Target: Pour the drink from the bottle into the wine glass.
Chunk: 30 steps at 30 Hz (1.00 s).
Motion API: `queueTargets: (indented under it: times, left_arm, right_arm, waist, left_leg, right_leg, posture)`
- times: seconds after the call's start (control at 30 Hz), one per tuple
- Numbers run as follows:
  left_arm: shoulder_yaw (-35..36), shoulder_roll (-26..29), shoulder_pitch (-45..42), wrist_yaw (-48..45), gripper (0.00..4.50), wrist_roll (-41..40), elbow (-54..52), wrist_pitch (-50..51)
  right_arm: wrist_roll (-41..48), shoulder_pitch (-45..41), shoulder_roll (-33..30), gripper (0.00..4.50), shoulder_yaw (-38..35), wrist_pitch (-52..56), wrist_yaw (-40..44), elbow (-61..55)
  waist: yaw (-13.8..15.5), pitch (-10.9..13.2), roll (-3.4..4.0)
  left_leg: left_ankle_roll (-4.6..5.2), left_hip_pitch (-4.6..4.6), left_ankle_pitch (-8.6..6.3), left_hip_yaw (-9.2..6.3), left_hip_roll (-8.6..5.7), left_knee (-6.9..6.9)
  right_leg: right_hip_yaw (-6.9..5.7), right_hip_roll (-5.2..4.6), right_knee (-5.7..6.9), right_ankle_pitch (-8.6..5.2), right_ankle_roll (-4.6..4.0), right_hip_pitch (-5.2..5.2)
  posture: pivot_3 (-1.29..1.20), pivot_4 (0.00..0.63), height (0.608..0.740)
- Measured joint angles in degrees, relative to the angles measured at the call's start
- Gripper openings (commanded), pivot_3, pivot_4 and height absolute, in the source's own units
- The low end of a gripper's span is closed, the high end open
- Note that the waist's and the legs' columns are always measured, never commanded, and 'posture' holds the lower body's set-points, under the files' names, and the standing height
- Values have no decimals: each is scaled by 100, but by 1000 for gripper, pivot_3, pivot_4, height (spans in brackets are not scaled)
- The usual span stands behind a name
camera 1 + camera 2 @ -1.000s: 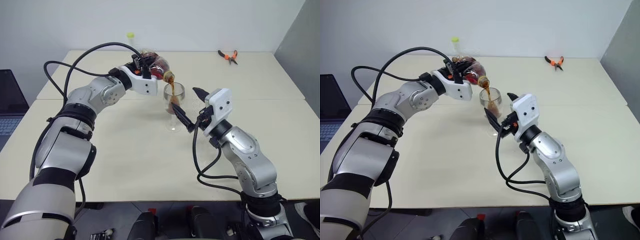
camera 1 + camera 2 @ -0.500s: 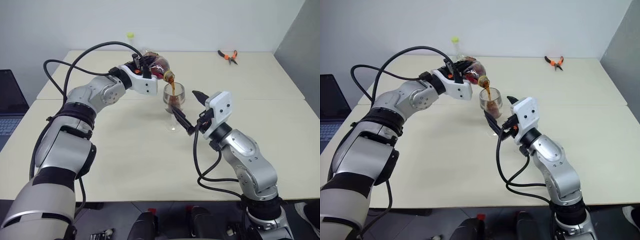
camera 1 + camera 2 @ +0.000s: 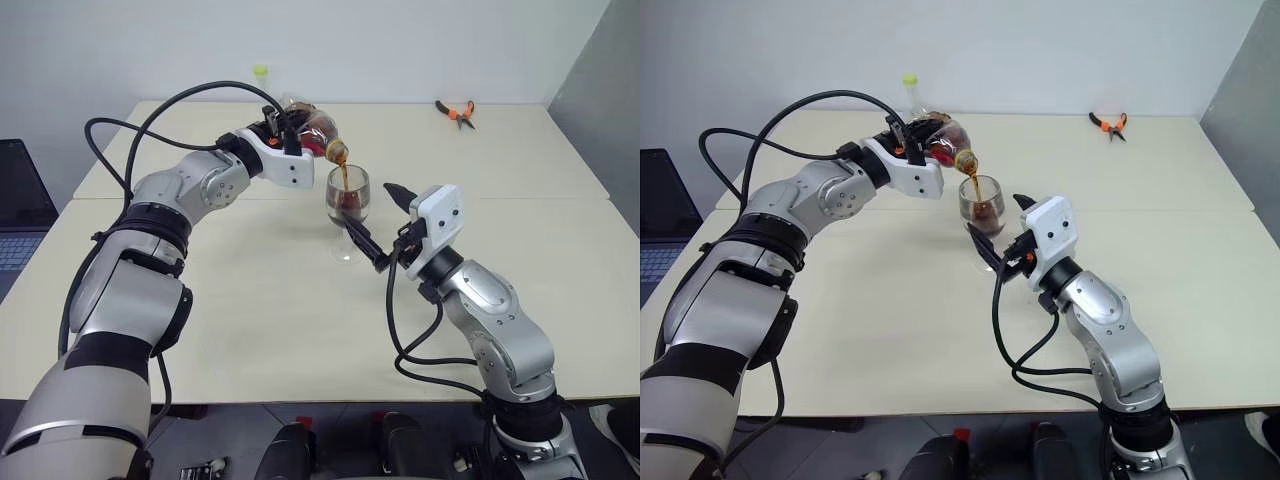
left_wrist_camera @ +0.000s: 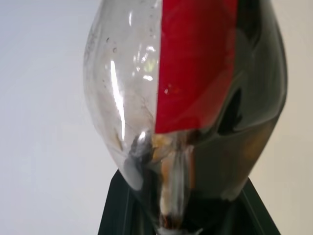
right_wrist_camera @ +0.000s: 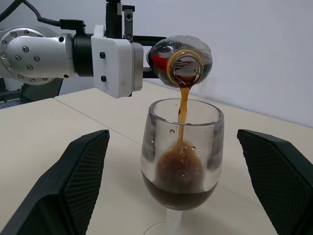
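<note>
My left gripper is shut on the bottle, a small clear one with a red label, held tilted with its open mouth over the wine glass. A thin stream of the dark brown drink falls from the mouth into the bowl, where it foams over a dark pool. The glass stands upright on the table. My right gripper is open, and its two fingers stand wide on either side of the glass without touching it.
Orange-handled pliers lie at the table's far right. A thin clear tube with a yellow-green cap stands behind the bottle. A laptop sits off the table's left side. A grey partition borders the right.
The drink keeps running and its level in the glass has risen a little. Both arms have held their place.
</note>
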Motion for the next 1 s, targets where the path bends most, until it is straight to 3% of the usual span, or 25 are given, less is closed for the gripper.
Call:
queueTargets:
  times: [1.0]
  left_arm:
    - [44,-101,-40,-391,684,-300,60,-40]
  right_arm:
    - [40,14,82,4500,102,3,6,-50]
  waist:
    - [-3,0,0]
  left_leg:
    - [0,0,0,0,1,6]
  right_leg:
    - [0,0,12,0,0,-2]
  posture:
    - [0,150,740]
